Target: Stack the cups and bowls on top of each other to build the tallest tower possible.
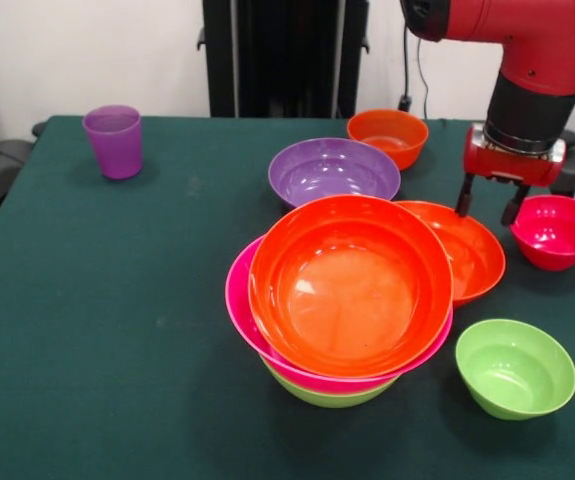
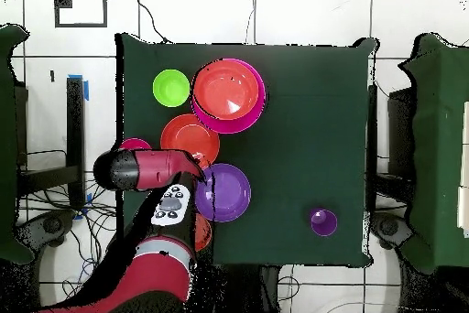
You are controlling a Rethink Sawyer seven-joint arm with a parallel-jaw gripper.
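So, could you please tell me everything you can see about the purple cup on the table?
The purple cup is a small translucent tumbler of glossy plastic, slightly wider at the rim than at the base. It stands upright with its mouth open upward, and it looks empty. It sits alone on the green table near a far corner in the front view, well apart from the bowls, touching nothing but the tabletop. The overhead view shows its round rim near the table's edge on the robot's side.
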